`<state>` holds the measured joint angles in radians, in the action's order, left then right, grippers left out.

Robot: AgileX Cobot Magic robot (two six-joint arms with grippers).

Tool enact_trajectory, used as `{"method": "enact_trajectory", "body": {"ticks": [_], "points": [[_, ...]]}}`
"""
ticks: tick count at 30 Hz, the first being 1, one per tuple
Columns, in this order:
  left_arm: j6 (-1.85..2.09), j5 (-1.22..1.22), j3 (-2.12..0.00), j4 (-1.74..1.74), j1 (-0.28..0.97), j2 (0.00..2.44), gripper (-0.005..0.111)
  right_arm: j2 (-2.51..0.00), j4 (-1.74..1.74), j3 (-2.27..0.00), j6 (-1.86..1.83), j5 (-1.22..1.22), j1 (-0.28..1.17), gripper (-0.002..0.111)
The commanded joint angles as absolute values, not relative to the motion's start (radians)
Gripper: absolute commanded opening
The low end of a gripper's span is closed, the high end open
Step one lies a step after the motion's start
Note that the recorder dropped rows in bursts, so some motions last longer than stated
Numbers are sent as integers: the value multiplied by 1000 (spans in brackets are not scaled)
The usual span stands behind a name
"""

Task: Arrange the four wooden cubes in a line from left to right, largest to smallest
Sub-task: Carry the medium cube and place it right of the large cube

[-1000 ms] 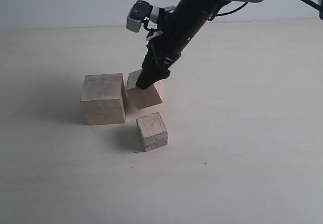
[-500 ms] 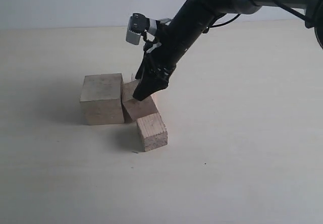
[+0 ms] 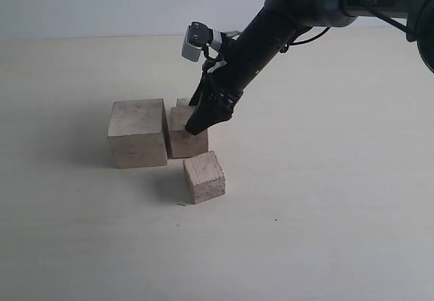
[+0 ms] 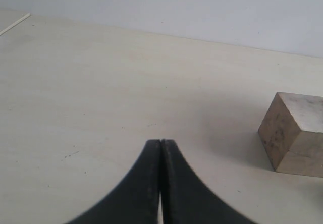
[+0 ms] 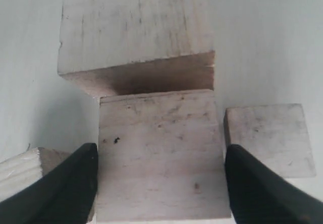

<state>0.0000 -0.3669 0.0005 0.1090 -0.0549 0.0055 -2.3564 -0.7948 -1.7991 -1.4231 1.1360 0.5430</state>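
The largest cube (image 3: 137, 133) stands on the table at the left. The second-largest cube (image 3: 182, 138) sits flat right beside it, and my right gripper (image 3: 202, 121) is shut on it, one finger against each side. In the right wrist view that cube (image 5: 161, 133) fills the gap in the right gripper (image 5: 161, 151), with the largest cube (image 5: 133, 27) touching its far face. The third cube (image 3: 204, 176) lies nearer the camera, skewed. The smallest cube (image 3: 183, 102) peeks out behind the held one. My left gripper (image 4: 160, 144) is shut and empty, with one cube (image 4: 295, 133) off to its side.
Bare pale tabletop (image 3: 325, 199) stretches to the right and front of the cubes. The right arm (image 3: 271, 30) slants down from the upper right over the group. A pale wall runs along the table's far edge.
The second-largest cube was tilted and lifted in the right gripper; now it rests flat against the largest cube. The arm has moved slightly lower.
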Motion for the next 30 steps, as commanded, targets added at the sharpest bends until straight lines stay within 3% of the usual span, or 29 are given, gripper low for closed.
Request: {"method": "enact_trajectory", "body": {"ticks": [1,10,14,22,24,30], "points": [[0,-361,0,109,-50,0,0,-2369,-840,-1800,-1487,1149,539,0],[0,-361,0,109,-50,0,0,-2384,-868,-1800,-1545,1168,541,2],[0,-361,0,109,-50,0,0,-2384,-883,-1800,-1545,1156,541,18],[0,-361,0,109,-50,0,0,-2380,-885,-1800,-1543,1183,541,66],[0,-361,0,109,-50,0,0,-2370,-899,-1800,-1543,1188,541,72],[0,-361,0,109,-50,0,0,-2300,-904,-1800,-1522,1200,541,72]]}}
